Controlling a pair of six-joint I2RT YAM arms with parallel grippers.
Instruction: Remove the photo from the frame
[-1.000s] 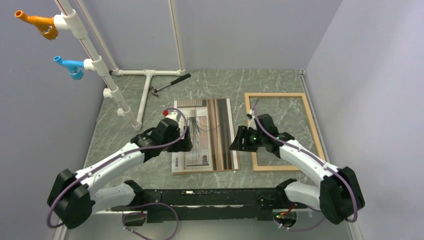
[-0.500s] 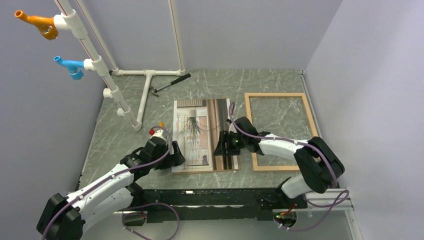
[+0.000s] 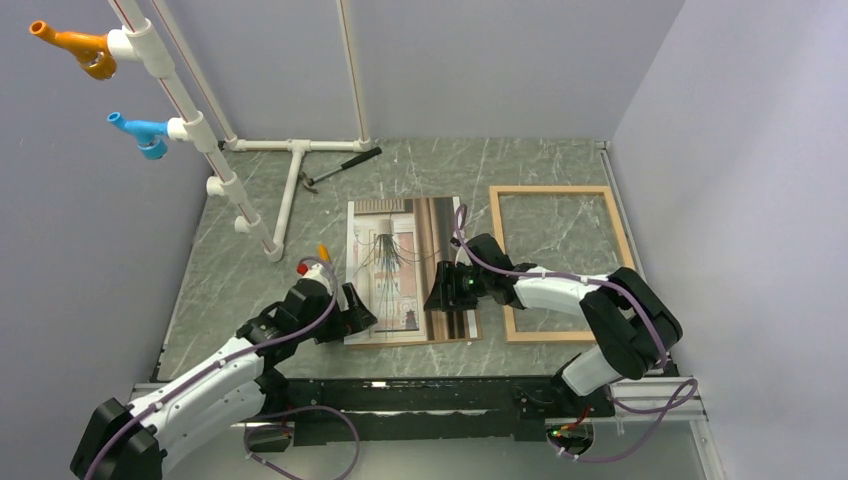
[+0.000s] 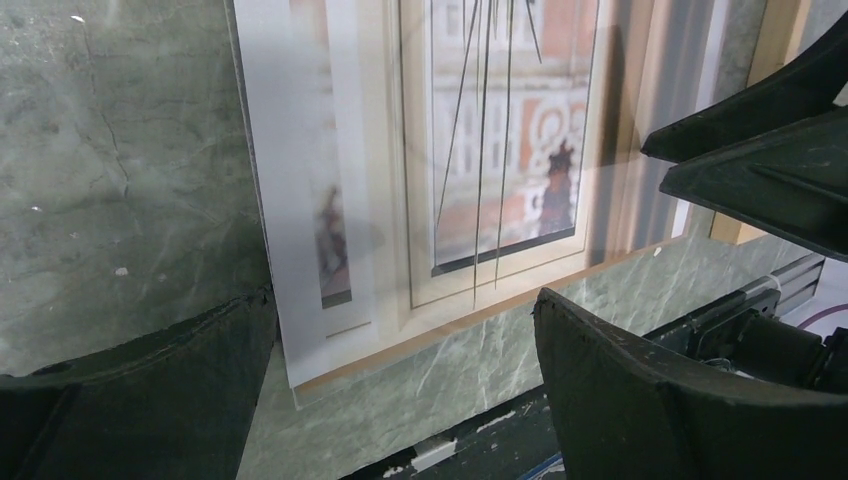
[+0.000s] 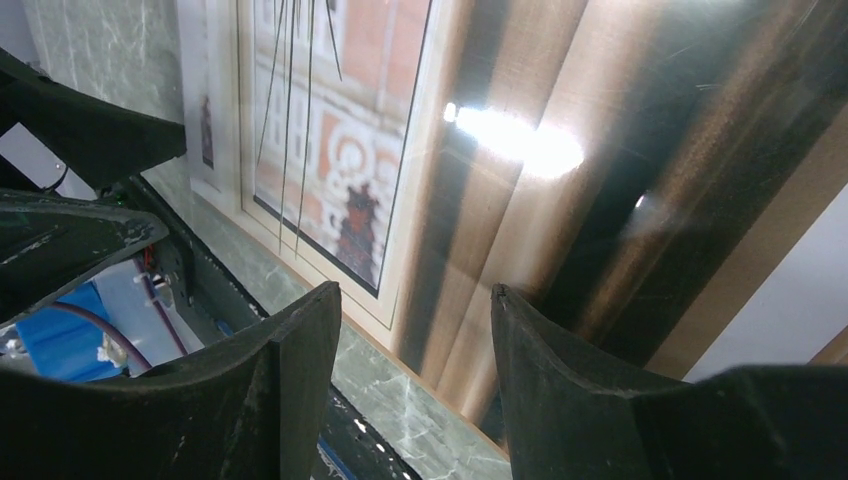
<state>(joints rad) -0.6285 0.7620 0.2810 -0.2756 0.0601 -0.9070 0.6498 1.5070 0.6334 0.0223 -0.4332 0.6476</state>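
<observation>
The photo (image 3: 410,270) is lying flat on the table (image 3: 250,290), picture side up, just left of the frame (image 3: 552,189). The 2 are lying apart, and the frame is looking empty, with only table showing inside it. So the job is looking far from done.

The left pincer (image 3: 356,312) is hanging low by the photo's near left corner. It is standing wide open and is holding nothing. The right pincer (image 3: 443,292) is hanging over the near right part of the photo, above the brown stripes. Its jaws are standing partly apart, and nothing is sitting between them. I cannot tell if it is touching the photo.

Things could be going wrong from here. The 2 pincers are sitting close, so a quick swing could be bumping 1 into the other. A fingertip dragging on the shiny photo could be scratching it or pushing it toward the table's near edge. A pinch on 1 corner alone could be bending the big photo as it is going up.
</observation>
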